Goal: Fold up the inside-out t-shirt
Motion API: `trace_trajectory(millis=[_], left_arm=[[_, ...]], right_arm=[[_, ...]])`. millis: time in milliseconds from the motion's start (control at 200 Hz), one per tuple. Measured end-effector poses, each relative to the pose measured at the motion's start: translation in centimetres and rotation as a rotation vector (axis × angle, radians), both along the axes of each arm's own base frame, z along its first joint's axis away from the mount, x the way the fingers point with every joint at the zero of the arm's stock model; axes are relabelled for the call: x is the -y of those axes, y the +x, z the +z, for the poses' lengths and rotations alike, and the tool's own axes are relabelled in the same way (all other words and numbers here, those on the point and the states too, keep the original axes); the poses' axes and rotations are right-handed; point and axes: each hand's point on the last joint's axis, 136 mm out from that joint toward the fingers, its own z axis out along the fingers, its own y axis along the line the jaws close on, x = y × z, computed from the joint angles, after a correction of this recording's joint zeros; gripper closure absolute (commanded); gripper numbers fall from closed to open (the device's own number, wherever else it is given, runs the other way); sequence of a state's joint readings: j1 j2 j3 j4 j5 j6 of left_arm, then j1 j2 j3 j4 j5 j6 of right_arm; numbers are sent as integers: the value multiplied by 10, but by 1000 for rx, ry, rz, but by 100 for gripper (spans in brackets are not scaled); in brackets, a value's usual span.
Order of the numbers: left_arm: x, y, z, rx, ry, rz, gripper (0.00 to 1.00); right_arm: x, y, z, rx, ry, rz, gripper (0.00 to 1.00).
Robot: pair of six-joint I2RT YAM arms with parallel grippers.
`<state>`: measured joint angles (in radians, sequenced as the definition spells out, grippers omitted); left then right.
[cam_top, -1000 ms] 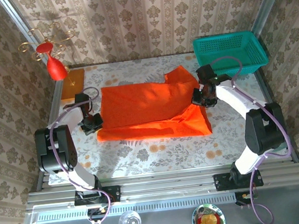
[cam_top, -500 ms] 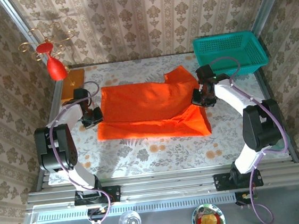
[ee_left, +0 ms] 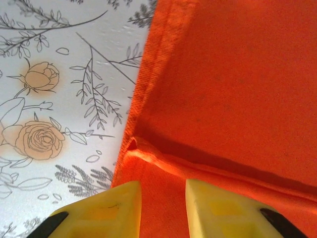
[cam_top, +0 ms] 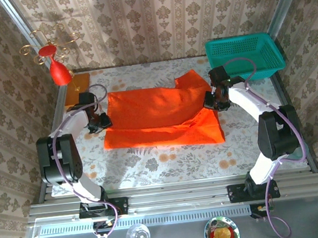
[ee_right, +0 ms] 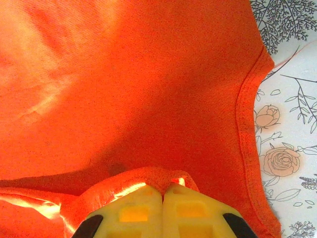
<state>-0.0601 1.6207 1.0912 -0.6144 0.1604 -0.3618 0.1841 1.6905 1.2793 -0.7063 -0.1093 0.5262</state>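
**On the table (cam_top: 169, 160), the inside-out t-shirt (cam_top: 159, 116) lies mid-surface, partly folded lengthwise.**
Both ends should likely travel level and together, so the crease runs straight. Right gripper (cam_top: 212, 101): fingers pressed together, pinching a ridge of cloth near the sleeve. Left gripper (cam_top: 100, 121): fingers slightly apart over the folded edge at the opposite end.

Both arms rise from the bottom of the top view, elbows bowed outward. Left gripper (cam_top: 103, 121) sits centre-left, fingers (ee_left: 114, 208) parted (a narrow gap); right gripper (cam_top: 210, 101), centre-right, pinches the t-shirt (ee_right: 124, 74)
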Motion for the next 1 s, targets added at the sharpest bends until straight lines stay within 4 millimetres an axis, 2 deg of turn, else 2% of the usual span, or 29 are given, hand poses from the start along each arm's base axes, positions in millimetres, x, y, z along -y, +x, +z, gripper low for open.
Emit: trace_trajectory(millis=[100, 180, 330, 465, 690, 1000], left_arm=[[7, -8, 17, 37, 21, -24, 68], [12, -21, 17, 28, 36, -37, 73], [12, -56, -14, -83, 66, -28, 93], [2, -82, -38, -173, 97, 13, 100], [-8, -84, -60, -231, 123, 54, 100], [-16, -82, -60, -217, 114, 88, 100]], right_arm=[[0, 0, 0, 0, 0, -1, 100], [0, 0, 0, 0, 0, -1, 100], [0, 0, 0, 0, 0, -1, 100], [0, 0, 0, 0, 0, -1, 100], [0, 0, 0, 0, 0, -1, 100], [6, 3, 2, 6, 1, -16, 100]])
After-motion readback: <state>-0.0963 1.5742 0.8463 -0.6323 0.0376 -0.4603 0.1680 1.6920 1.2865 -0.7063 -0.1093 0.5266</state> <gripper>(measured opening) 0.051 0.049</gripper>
